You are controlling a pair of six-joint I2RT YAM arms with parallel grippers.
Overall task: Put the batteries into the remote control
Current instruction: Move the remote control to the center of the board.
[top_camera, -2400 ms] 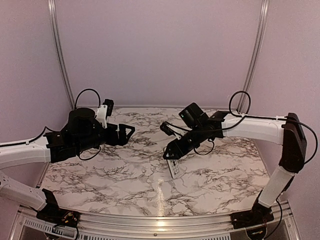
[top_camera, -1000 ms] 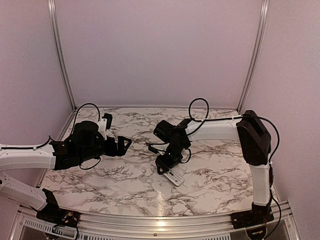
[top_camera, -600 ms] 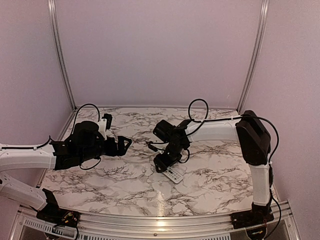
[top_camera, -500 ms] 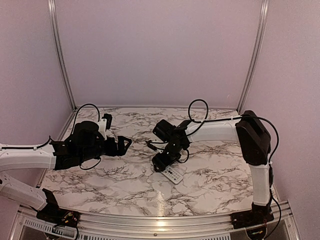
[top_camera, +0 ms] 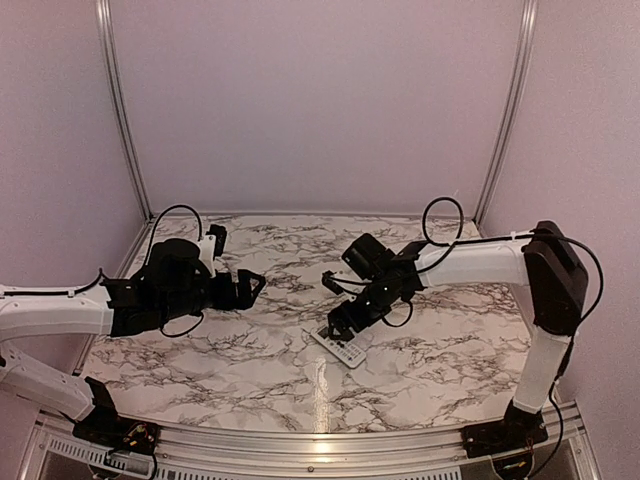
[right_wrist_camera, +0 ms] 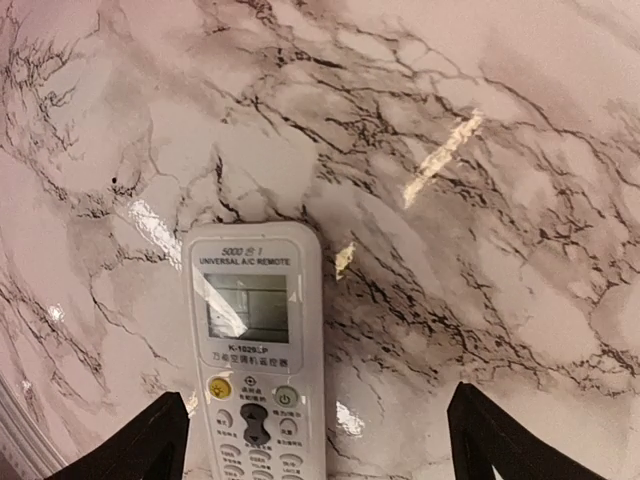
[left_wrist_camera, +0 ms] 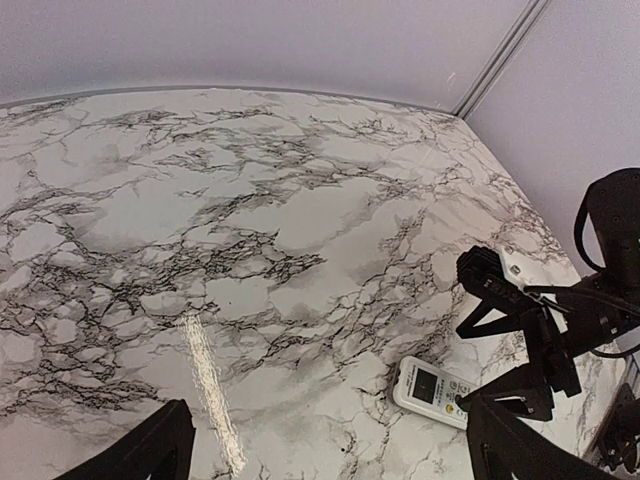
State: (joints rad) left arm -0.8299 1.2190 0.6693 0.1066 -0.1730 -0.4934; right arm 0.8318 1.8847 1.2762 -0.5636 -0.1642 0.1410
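The remote control (top_camera: 340,347) lies flat on the marble-patterned counter (top_camera: 250,370), a little right of centre and towards the near edge, face up. In the right wrist view its pale screen (right_wrist_camera: 247,305) sits at the end pointing away from the camera, under a printed line reading "UNIVERSAL A/C REMOTE". Below the screen come a yellow button (right_wrist_camera: 218,386) and rows of small grey ones. Its back and battery recess are turned down, out of sight.

The right gripper (top_camera: 338,325) hangs low just above the remote's far end, its fingers (right_wrist_camera: 150,445) spread wide. The remote lies in the gap between them. One finger is close beside the remote's left edge, though whether it touches is unclear; the other stands well clear on the bare counter. Nothing is pinched.

The left gripper (top_camera: 253,285) hovers over the left part of the counter, well apart from the remote, pointing towards the right arm. Its fingertips (left_wrist_camera: 150,455) are spread as wide as the left wrist view allows and hold nothing.
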